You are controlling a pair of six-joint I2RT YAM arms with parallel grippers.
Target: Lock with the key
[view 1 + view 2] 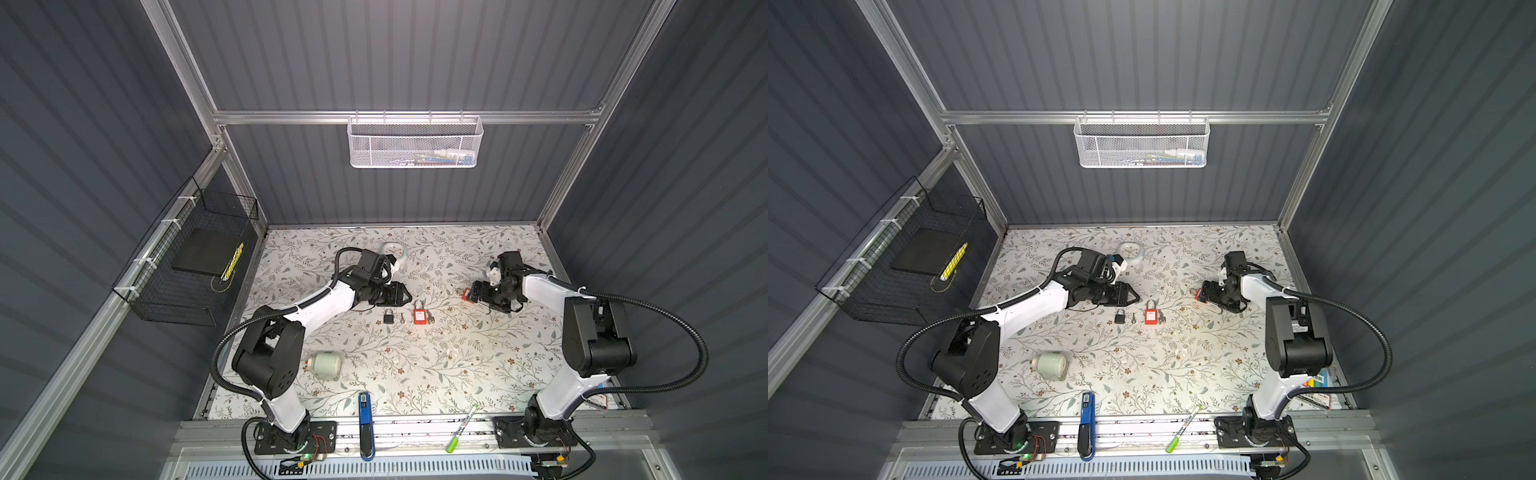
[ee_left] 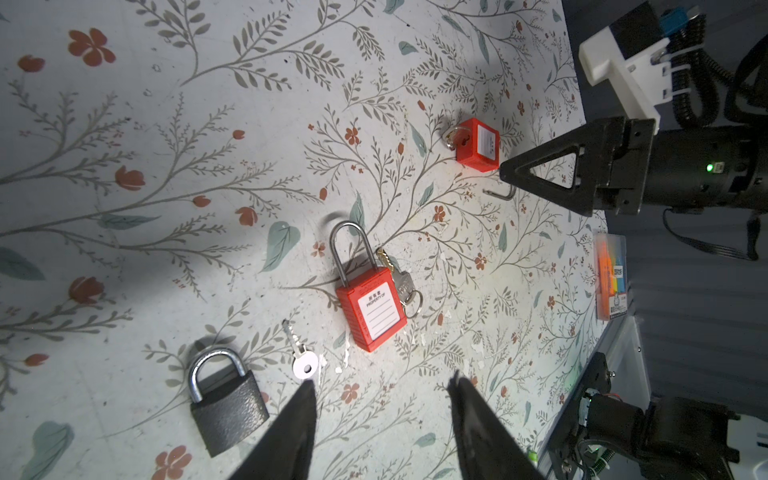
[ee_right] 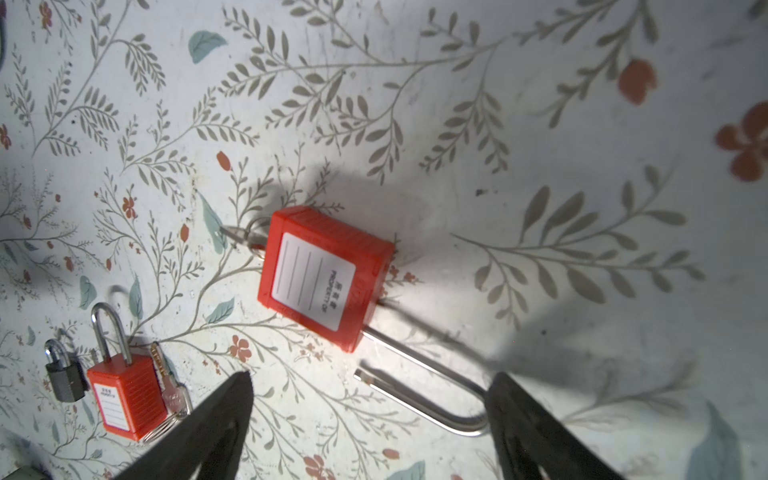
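1. The right gripper (image 3: 372, 377) is nearest the right wrist camera. Its jaws are spread wide and released, with nothing gripped, low over the table (image 1: 415, 365).
2. Just ahead of its fingers the open red lock (image 3: 324, 278) lies flat, label up. Its shackle (image 3: 415, 386) has one leg in the body, and the free end lies clear beside it.
3. The shackle's bend reaches one finger (image 3: 511, 407); I cannot tell whether they touch.
4. A key (image 3: 245, 237) on a ring sits at the lock's base end. I cannot tell whether it is in the keyhole.
5. The left gripper (image 2: 382, 378) hangs near the table's middle, jaws partly apart and empty.
6. Near its tips lie, in a row, a grey lock (image 2: 226, 407), a loose key (image 2: 301, 357) and a shut red lock (image 2: 372, 307). Ringed keys (image 2: 403, 286) touch the shut red lock's side.
7. In both top views the open red lock lies well right of that row, at the right gripper's tips.
8. A blue tool (image 1: 365, 424) and a green marker (image 1: 461, 428) lie on the front rail.
9. A jar (image 1: 326, 365) lies on its side near the left arm.
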